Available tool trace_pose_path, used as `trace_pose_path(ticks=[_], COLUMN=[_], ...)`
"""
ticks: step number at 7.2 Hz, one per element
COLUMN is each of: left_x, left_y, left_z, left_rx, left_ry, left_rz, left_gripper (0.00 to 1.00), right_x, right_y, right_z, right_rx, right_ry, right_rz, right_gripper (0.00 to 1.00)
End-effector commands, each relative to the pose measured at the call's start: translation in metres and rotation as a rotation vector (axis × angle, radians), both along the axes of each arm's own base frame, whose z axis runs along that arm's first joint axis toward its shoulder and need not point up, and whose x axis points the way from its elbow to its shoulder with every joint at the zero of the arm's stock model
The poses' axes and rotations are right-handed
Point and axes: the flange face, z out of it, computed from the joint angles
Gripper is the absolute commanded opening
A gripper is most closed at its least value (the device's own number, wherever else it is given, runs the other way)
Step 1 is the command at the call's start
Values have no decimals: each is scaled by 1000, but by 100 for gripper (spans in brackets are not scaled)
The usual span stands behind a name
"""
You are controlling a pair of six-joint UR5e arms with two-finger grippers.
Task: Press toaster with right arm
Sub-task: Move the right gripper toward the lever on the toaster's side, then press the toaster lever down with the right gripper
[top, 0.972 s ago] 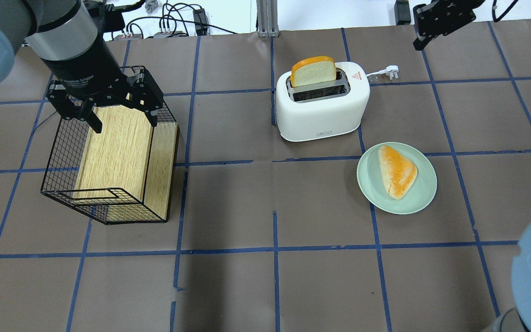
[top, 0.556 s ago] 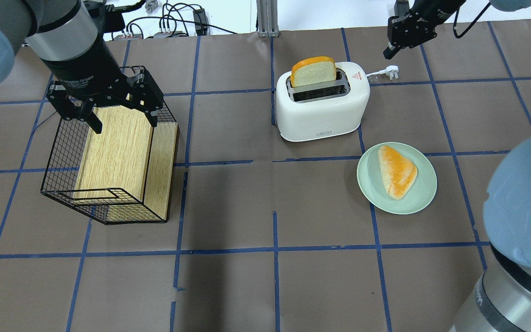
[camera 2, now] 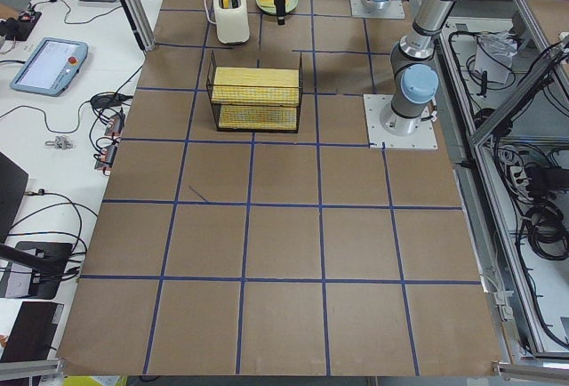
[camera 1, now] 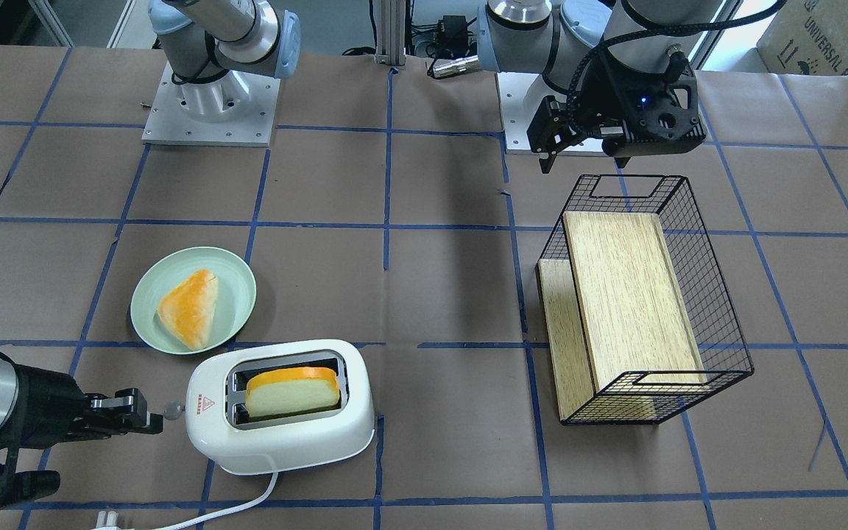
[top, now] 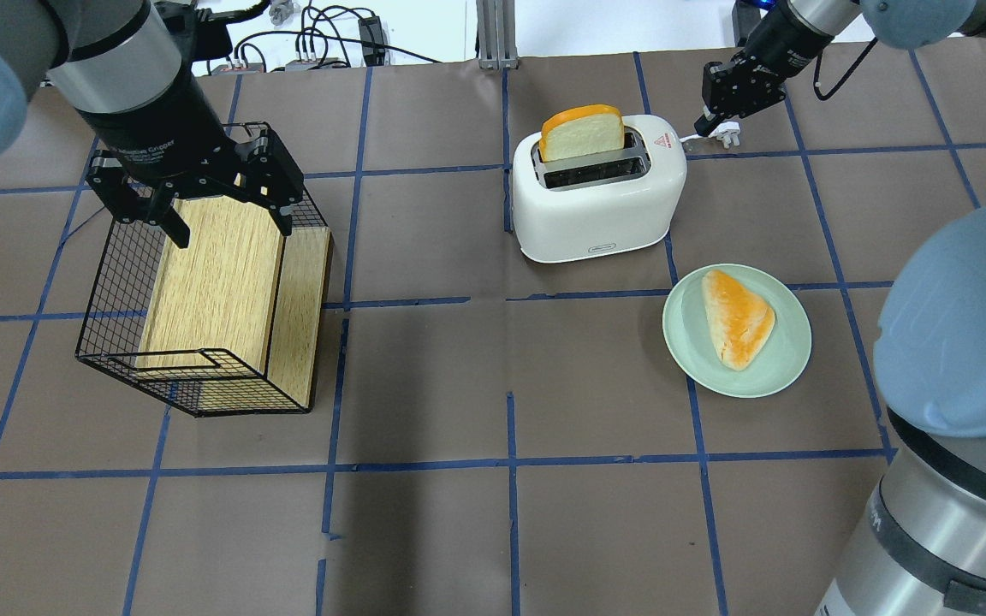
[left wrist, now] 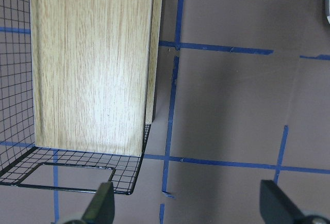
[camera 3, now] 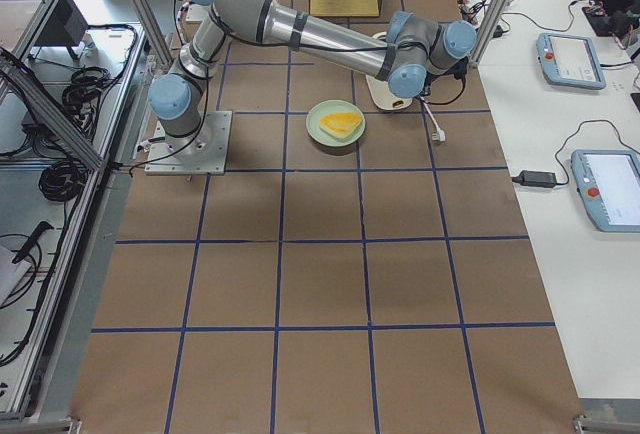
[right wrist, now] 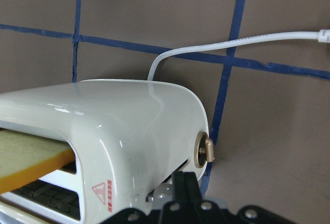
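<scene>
The white toaster (top: 596, 214) stands at the table's far middle, with a bread slice (top: 583, 133) upright in its far slot. A red triangle sticker sits by its right end. My right gripper (top: 705, 118) is shut and empty, low beside that end. In the front-facing view its tips (camera 1: 146, 421) are just short of the small lever knob (camera 1: 171, 410). The right wrist view shows the shut fingertips (right wrist: 183, 182) right at the toaster's (right wrist: 129, 115) end face. My left gripper (top: 230, 229) hangs open over the wire basket (top: 108, 342).
A green plate (top: 788, 359) with a triangular bread piece (top: 737, 318) lies near the toaster's front right. The white cord (camera 1: 247, 500) and plug (top: 726, 133) trail behind the toaster. The basket holds a wooden board (top: 219, 274). My right arm's elbow (top: 964, 325) looms at the lower right.
My right gripper has swung in from the far right corner and come down beside the toaster's right end. Its elbow has moved into view. The left arm has not moved.
</scene>
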Motion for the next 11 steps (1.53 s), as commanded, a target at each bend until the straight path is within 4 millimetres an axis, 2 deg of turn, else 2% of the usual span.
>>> trace_pose_path(ticks=[1,5,8,10,11], left_x=[0,0,0,0,0], left_y=[0,0,0,0,0], left_z=[1,1,1,0,0], left_rx=[-2,-2,-2,0,0], left_ry=[0,0,0,0,0], left_rz=[0,0,0,0,0], left_gripper=[100,100,100,100,100], right_x=[3,4,3,3,1], right_y=[0,8,17,16,13], right_z=[-5,-4,-16,-22,-34], right_rx=[10,68,139,146,161], right_ry=[-1,-8,-19,-20,-24], right_rz=[3,1,2,4,6], right_gripper=[0,0,0,0,0])
